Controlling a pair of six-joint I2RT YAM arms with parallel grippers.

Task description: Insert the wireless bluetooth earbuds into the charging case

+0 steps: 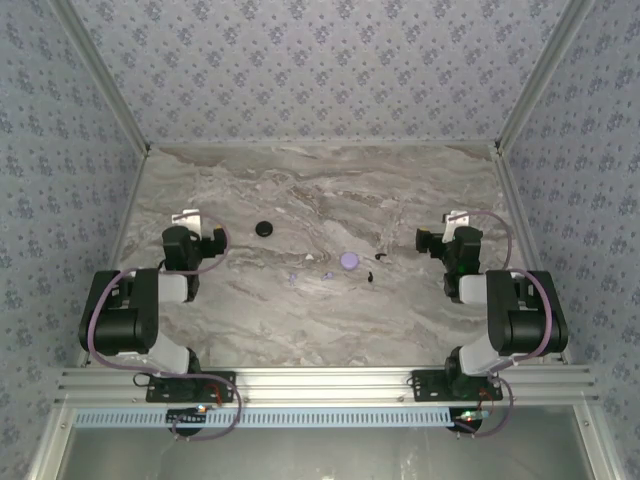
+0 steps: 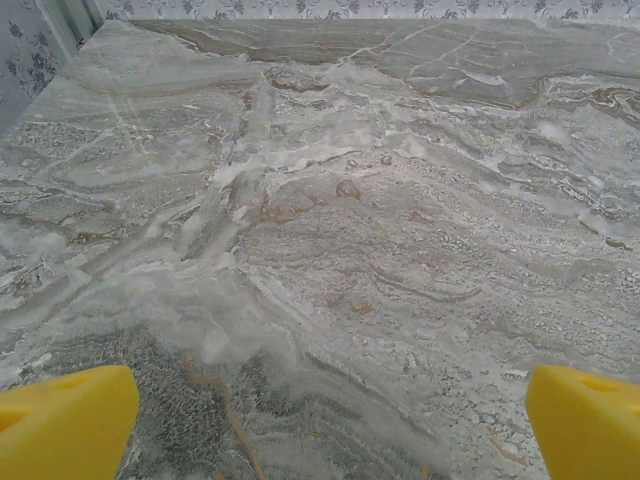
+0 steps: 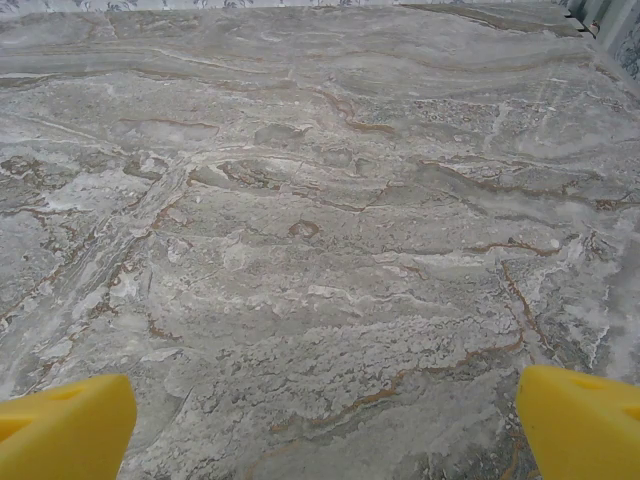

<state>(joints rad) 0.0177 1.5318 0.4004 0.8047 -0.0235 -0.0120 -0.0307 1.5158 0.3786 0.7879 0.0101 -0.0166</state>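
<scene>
Near the table's middle lie two small round charging cases, a black one (image 1: pixel 264 228) and a pale lilac one (image 1: pixel 348 259). The wireless bluetooth earbuds are scattered around the lilac case: tiny lilac pieces (image 1: pixel 293 274) to its left and tiny black pieces (image 1: pixel 382 254) to its right. My left gripper (image 1: pixel 192 232) rests at the left side, well left of the black case. My right gripper (image 1: pixel 447 232) rests at the right side, right of the black earbuds. In each wrist view the yellow fingertips (image 2: pixel 65 420) (image 3: pixel 65 425) stand wide apart over bare marble; both the left gripper (image 2: pixel 325 430) and right gripper (image 3: pixel 325 430) are open and hold nothing.
The marble tabletop (image 1: pixel 320 190) is fenced by patterned walls (image 1: pixel 320 60) at the back and both sides. An aluminium rail (image 1: pixel 320 385) carrying both arm bases runs along the near edge.
</scene>
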